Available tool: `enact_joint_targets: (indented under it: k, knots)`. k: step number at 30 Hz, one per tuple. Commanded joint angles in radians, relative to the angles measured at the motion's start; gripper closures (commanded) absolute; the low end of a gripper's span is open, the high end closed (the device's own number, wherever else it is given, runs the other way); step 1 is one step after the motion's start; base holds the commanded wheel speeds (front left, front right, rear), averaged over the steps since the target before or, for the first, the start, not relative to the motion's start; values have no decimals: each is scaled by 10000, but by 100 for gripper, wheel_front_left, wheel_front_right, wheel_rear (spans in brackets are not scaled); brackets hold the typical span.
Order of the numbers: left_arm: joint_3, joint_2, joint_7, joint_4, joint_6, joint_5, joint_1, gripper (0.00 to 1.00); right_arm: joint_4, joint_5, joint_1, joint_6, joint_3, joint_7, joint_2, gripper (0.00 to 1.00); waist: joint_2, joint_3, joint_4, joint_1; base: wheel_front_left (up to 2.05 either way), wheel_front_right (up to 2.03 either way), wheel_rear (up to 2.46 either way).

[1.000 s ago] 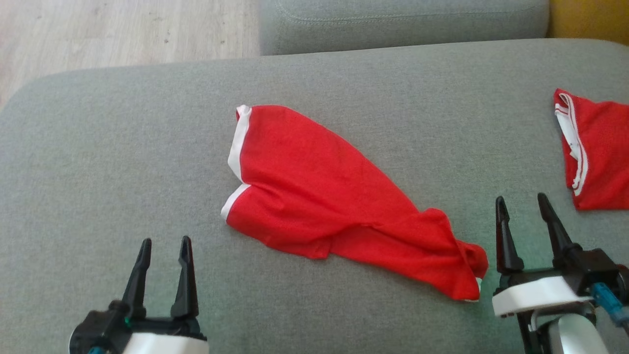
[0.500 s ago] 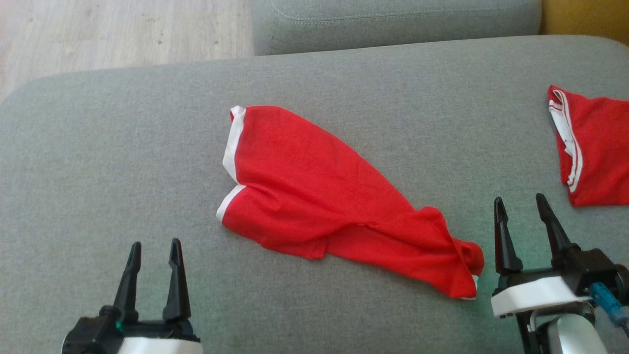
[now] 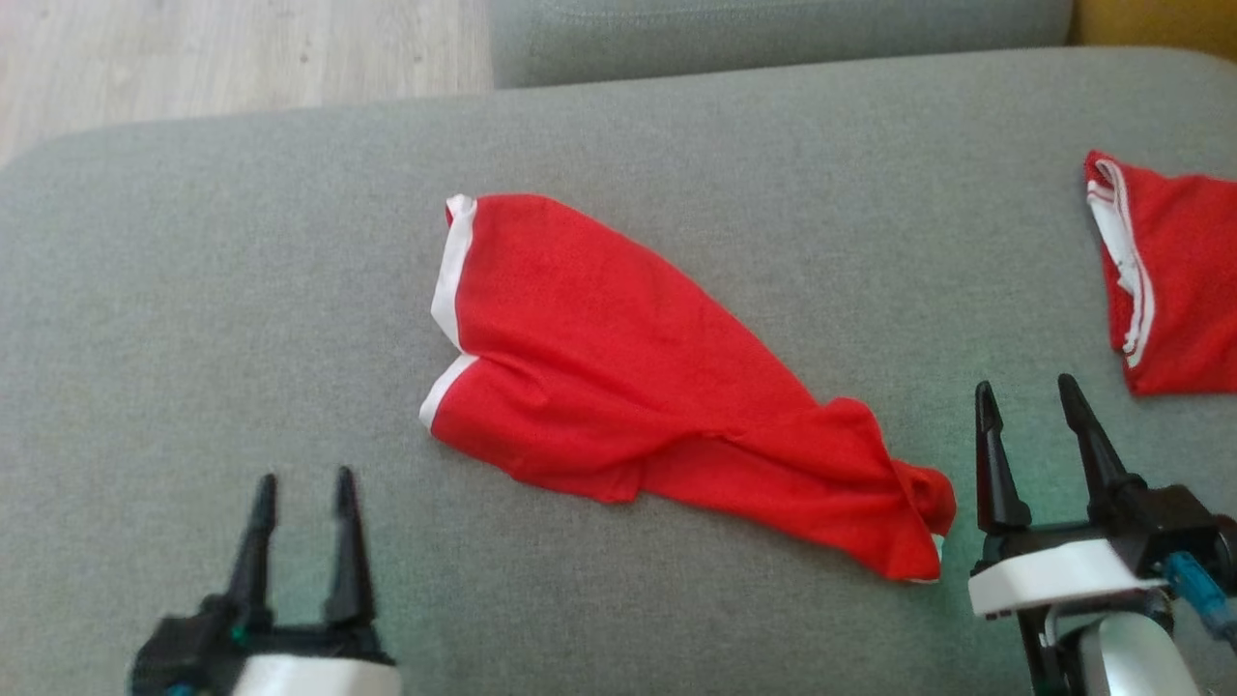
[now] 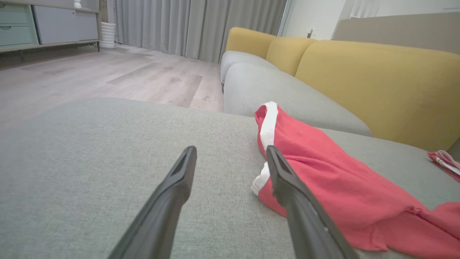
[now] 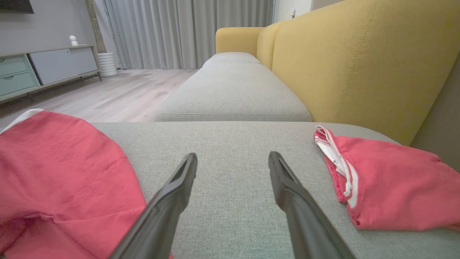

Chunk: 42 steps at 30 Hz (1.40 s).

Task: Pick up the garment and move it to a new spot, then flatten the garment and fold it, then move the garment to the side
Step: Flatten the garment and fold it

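The whole head view has slid a little over the last second, seat and cloth together, so the camera has moved, not the things. On the grey sofa seat [image 3: 193,290] the red garment [image 3: 618,387] with white trim lies where it was, rumpled and slanting across the middle, its bunched end just beside the right gripper [image 3: 1025,384]. The left gripper [image 3: 304,477] has drifted slightly lower and leftward in the view, near the garment's white-edged end but not touching it. Both sets of jaws stand wide and hold nothing. By my reading, the pick-up has not started and the robot is only settling its stance.

Counted: one seat in use, two red garments (the second garment [image 3: 1179,280] lies folded at the seat's right edge, well apart), two grippers.
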Motion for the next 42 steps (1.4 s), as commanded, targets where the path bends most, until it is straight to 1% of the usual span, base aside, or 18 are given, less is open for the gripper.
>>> enact_joint_targets:
  k: [1,5,9,14,16,18,22,25,28,29,30,31,33,36,39,42]
  knots:
    - [55,-29,-97,-148,-51,69,-577,0,-372,-86,-367,73,218,-67,-51,0,0,176,-36,0,0,0,0]
    - [-993,121,-97,571,-54,-256,-1490,0,-464,-125,-607,73,293,-67,-51,0,0,569,-141,0,0,0,0]
    - [-1906,387,-82,1442,-55,-1148,-2790,0,-516,-108,-854,73,419,-67,-51,0,0,1010,-334,0,0,0,0]
    - [-2013,636,692,2579,-56,-2417,-4545,0,-511,-32,-1123,73,513,-67,-51,0,0,1491,-653,0,0,0,0]
    - [-2288,929,1084,2850,-56,-2706,-5173,0,-499,12,-1213,73,561,-67,-51,0,0,1636,-805,0,0,0,0]
    - [-2316,1135,1472,3176,-56,-3138,-5612,0,-478,60,-1282,73,604,-67,-51,0,0,1725,-952,0,0,0,0]
    - [-2496,1732,2169,3783,-57,-3417,-6196,0,-441,165,-1367,73,626,-67,-51,0,0,1821,-1221,0,0,0,0]
    - [-2651,1913,2592,4045,-57,-3845,-6354,0,-409,222,-1388,73,667,-67,-51,0,0,1833,-1395,0,0,0,0]
    - [-2666,2067,2720,4262,-57,-4021,-6446,0,-392,263,-1378,73,652,-67,-51,0,0,1822,-1477,0,0,0,0]
    - [-2705,2073,2743,4297,-57,-4076,-6468,44,-390,272,-1378,73,656,-67,-51,0,0,1821,-1497,0,0,0,0]
    - [-2818,2056,2737,4240,-57,-4182,-6475,78,-387,279,-1377,73,661,-67,-51,0,0,1815,-1510,0,0,0,0]
    - [-2930,2047,2704,4159,-57,-4305,-6475,100,-381,280,-1374,73,660,-67,-51,0,0,1805,-1511,0,0,0,0]
    - [-3256,2087,2638,3920,-57,-4490,-6476,100,-366,258,-1344,73,634,-67,-51,0,0,1751,-1478,0,0,0,0]
    - [-3451,2139,2419,3435,-57,-4847,-6568,100,-360,172,-1274,73,606,-67,-51,0,0,1634,-1359,0,0,0,0]
    - [-3501,2229,2396,2667,-57,-5337,-6737,100,-364,54,-1194,73,599,-67,-51,0,0,1475,-1176,0,0,0,0]
    - [-3311,2434,2505,1887,-57,-5742,-6913,100,-341,-48,-1128,73,639,-67,-51,0,0,1294,-995,0,0,0,0]
